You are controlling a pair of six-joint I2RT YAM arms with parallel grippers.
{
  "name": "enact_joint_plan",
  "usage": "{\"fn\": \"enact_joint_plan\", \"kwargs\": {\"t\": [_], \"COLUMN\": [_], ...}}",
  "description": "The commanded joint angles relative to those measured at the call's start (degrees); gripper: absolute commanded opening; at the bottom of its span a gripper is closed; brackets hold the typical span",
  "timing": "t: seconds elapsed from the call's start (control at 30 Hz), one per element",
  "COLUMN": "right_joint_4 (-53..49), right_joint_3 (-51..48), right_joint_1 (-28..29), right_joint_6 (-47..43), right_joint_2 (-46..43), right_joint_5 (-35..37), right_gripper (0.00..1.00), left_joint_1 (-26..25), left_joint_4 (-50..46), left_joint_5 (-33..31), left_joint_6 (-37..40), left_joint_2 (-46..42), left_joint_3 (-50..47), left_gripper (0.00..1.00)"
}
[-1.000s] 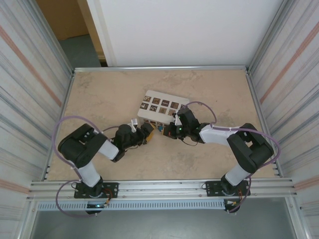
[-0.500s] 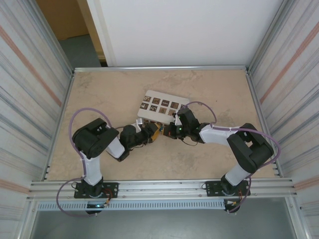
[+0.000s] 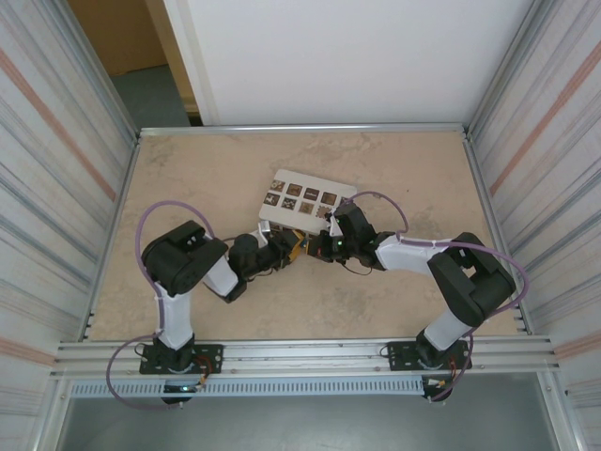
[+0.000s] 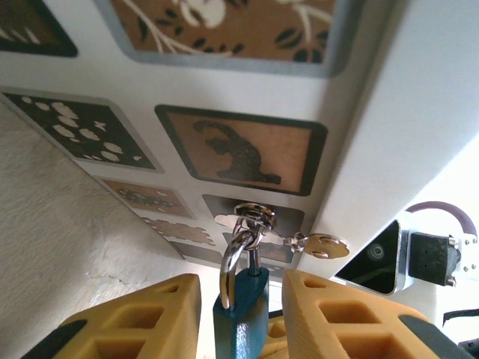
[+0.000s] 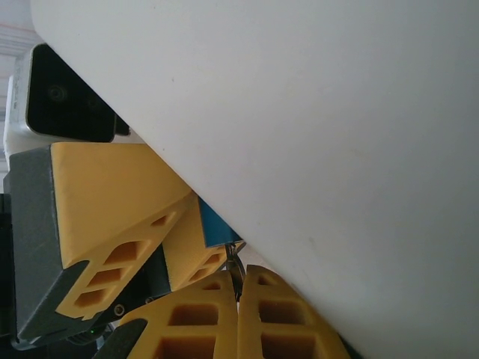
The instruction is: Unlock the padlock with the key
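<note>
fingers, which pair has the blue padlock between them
the left fingers: the blue padlock sits between them, while the right fingers are pressed together

I count one padlock (image 4: 241,303) between my two left fingers (image 4: 142,321), and one key (image 4: 323,245) that I can make out just past their tips. My right fingers (image 5: 196,325) are two as well. One white box (image 4: 389,112) sits ahead of all four, with two rows of patterned squares (image 3: 294,190) on top.

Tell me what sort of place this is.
Probably a robotics lab test cell: a beige stone-look tabletop framed by aluminium rails, ribbed striped panel walls on either side, and two black-and-white robot arms bolted to its near rail.
</note>
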Motion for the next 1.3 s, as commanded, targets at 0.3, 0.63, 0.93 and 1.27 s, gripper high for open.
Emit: {"fn": "enact_joint_plan", "kwargs": {"t": [0.3,0.63,0.93,1.27], "right_joint_4": [3.1,0.6,-4.7,-8.0], "right_joint_3": [1.2,-0.7,-3.3,-3.8], "right_joint_1": [0.3,-1.1,-2.7,-2.9], "right_joint_6": [2.7,0.8,-2.8,-12.9], "right_joint_2": [-0.7,-5.1,-13.1,-25.6], "right_joint_5": [-2.0,-0.6,2.7,7.0], "right_gripper": [0.00,0.14,0.36,0.71], "left_joint_1": [-0.3,-0.3,-0.4,-0.6], "left_joint_4": [1.6,1.2,-6.3,-27.8], "left_joint_5": [-1.0,-1.2,-1.2,-2.7], "left_joint_6": [-0.3,-0.2,0.0,-0.8], "left_joint_2": [0.5,-0.9,-7.1,-20.4], "left_joint_3": [1.3,0.7,0.3,1.3], "left_gripper": [0.17,0.02,0.00,0.00]}}
